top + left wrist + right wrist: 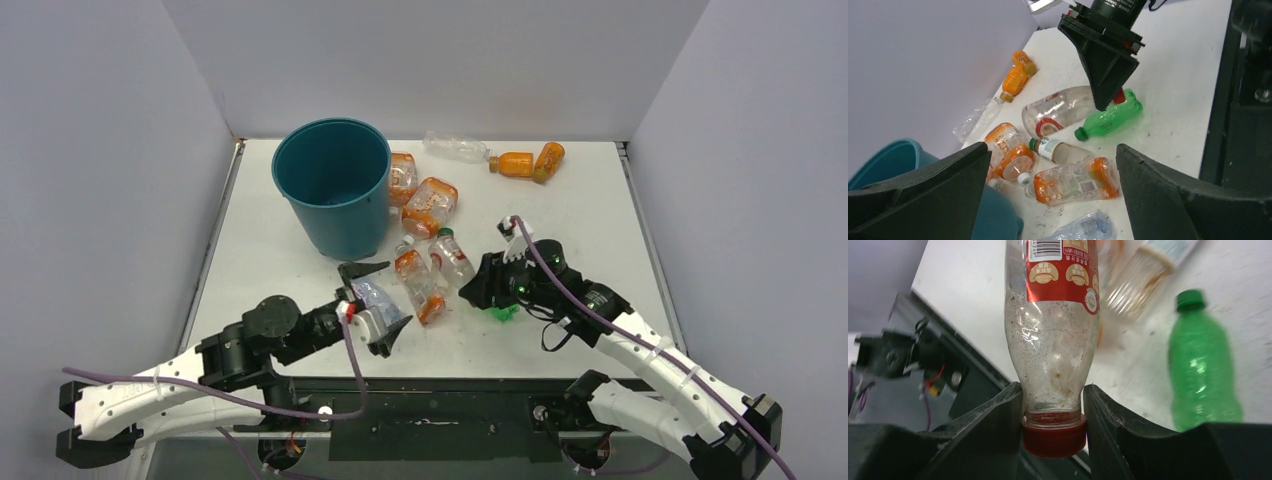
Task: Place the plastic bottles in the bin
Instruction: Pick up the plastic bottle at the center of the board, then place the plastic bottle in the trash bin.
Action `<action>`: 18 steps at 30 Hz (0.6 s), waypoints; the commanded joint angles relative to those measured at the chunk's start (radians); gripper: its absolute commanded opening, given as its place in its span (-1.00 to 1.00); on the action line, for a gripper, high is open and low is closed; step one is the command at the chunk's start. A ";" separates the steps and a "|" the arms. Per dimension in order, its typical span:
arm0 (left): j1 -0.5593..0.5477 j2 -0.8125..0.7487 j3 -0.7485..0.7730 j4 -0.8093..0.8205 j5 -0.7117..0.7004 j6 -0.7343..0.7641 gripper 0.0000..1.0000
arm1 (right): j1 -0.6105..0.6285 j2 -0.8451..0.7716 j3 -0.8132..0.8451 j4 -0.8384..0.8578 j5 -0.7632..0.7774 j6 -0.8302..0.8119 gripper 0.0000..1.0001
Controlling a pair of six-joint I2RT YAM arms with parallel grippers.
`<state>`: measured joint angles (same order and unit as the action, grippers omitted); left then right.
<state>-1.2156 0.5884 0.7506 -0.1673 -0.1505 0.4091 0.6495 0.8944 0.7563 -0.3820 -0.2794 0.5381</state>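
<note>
The teal bin point(332, 185) stands upright at the back left. My right gripper point(1053, 387) is shut on the red-capped neck of a clear bottle with a red label point(1053, 325), well above the table. Beside it lies a green bottle point(1200, 365), which in the top view shows just under the right gripper point(490, 285). My left gripper point(378, 302) is open, with a crumpled blue-tinted bottle point(375, 296) lying on the table well below it. An orange floral bottle point(1073, 182) and a clear green-capped bottle point(1055, 150) lie ahead of the left gripper point(1052, 150).
Two orange-labelled bottles point(420, 195) rest against the bin's right side. At the back edge lie a clear bottle point(455, 148) and two solid orange ones point(530, 162). Grey walls close in the table on three sides.
</note>
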 commanded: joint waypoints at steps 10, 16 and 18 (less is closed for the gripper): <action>-0.177 0.266 0.022 -0.066 -0.359 0.587 0.92 | 0.135 -0.005 0.198 -0.222 -0.212 -0.059 -0.89; -0.176 0.278 0.046 0.021 -0.341 0.688 0.95 | 0.187 0.008 0.231 -0.275 -0.189 -0.072 -0.89; -0.177 0.289 0.060 0.022 -0.320 0.706 0.87 | 0.207 0.014 0.239 -0.273 -0.188 -0.069 -0.89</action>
<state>-1.3888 0.8738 0.7563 -0.2337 -0.4786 1.0241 0.8230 0.8955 0.9356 -0.6384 -0.4625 0.4828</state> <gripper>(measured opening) 0.984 0.435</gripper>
